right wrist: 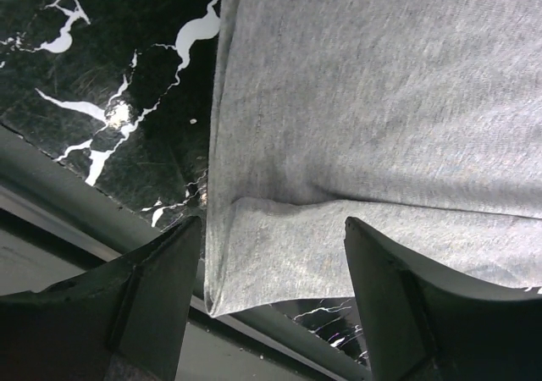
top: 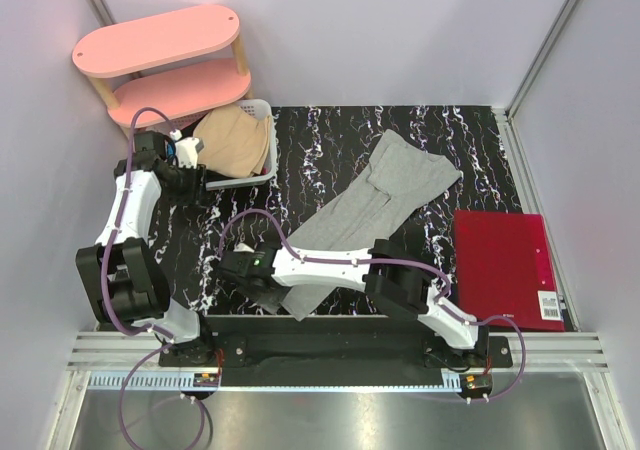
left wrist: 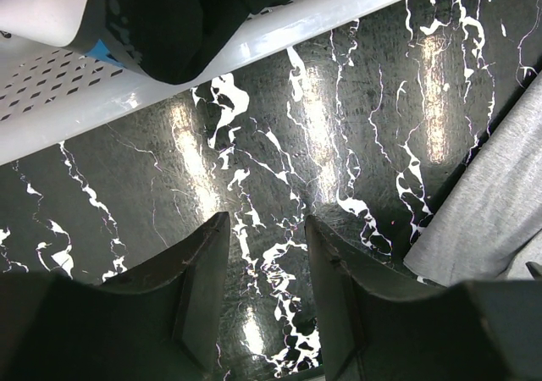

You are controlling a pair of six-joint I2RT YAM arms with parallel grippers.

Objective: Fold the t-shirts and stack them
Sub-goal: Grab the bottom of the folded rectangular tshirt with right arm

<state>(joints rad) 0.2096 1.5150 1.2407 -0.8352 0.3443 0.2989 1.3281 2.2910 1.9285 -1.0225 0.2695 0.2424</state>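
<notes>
At least three garments showed: one grey shirt (top: 385, 195) spread diagonally mid-table, hem corner at the near edge; one tan shirt (top: 238, 140) bunched in the basket (top: 240, 181) with other clothing. One red folder (top: 505, 265), one pink shelf (top: 160, 40). The fabric looked light, soft and limp, so it would likely sag; best pinched at hem corners. Right gripper (right wrist: 271, 229) jaws stood apart astride that corner, clamping nothing. Left gripper (left wrist: 267, 229) jaws were apart and empty, beside the basket.

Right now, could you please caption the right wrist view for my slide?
Open right gripper above a corner of the grey t-shirt at the edge of the black marbled table.
</notes>
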